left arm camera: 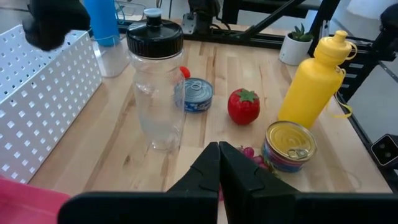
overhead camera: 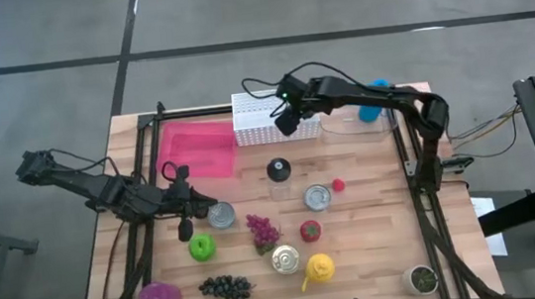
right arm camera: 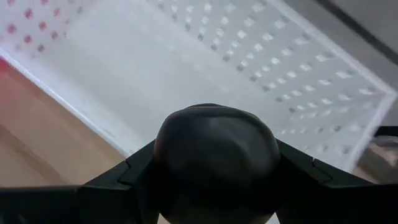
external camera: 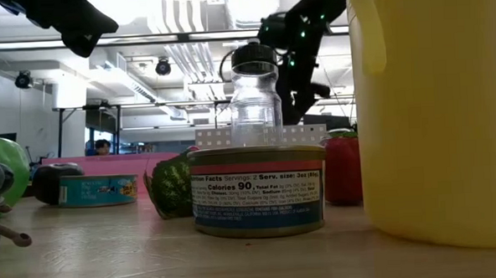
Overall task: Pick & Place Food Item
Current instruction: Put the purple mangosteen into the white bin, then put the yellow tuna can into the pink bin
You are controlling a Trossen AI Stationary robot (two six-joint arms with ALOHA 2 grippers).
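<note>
tuna can (external camera: pixel 258 191) on wooden table (overhead camera: pixel 375 228), ceiling lights beyond

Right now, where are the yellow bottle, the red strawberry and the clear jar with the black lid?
yellow bottle (left arm camera: pixel 309 96): left wrist view, on the middle of its body.
red strawberry (left arm camera: pixel 243 107): left wrist view, on its red flesh below the green leaves.
clear jar (left arm camera: pixel 159 106): left wrist view, on its see-through wall under the lid.
</note>
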